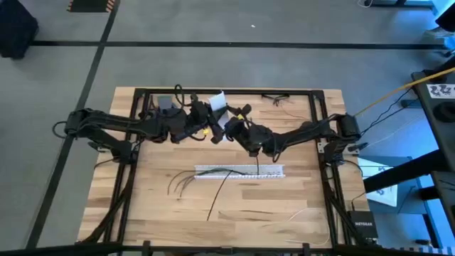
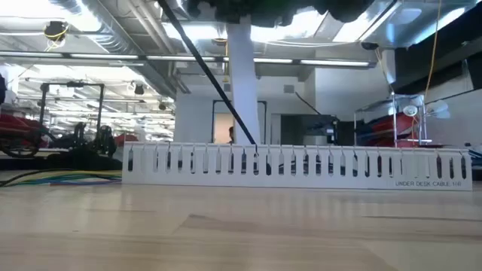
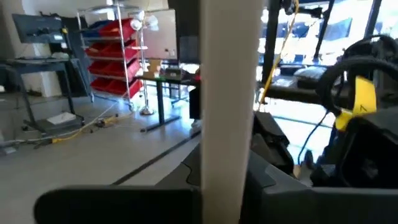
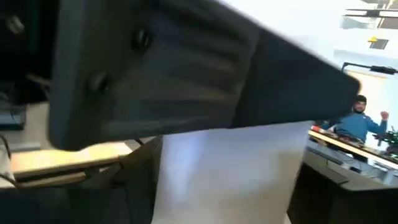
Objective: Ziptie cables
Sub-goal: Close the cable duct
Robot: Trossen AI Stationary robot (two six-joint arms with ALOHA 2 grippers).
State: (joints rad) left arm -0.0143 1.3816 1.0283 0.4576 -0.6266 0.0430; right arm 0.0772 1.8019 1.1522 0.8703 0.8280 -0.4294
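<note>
Both arms meet above the table's far middle. My left gripper (image 1: 205,119) is shut on a white flat strip (image 1: 217,102), which crosses the left wrist view as an upright cream band (image 3: 230,93). My right gripper (image 1: 232,126) is close beside the same strip, which fills much of its wrist view (image 4: 230,174). The cables (image 1: 186,179) lie loose on the table, untouched. Their splayed ends lie left of the white perforated raceway (image 1: 239,171), and their other ends run into it. My left gripper has the white strip (image 3: 227,180) between its two fingers (image 3: 118,202). The strip runs on well past them and is lifted clear of the table. Which part along the strip's length is held cannot be told.
A stiff black strip (image 2: 211,83) has one end in the raceway's slots (image 2: 256,154) and slants up toward the near left (image 1: 220,193). Thin loose wires lie near the front edge (image 1: 249,212) and at the far right corner (image 1: 274,98). A black frame rims the table (image 1: 227,91).
</note>
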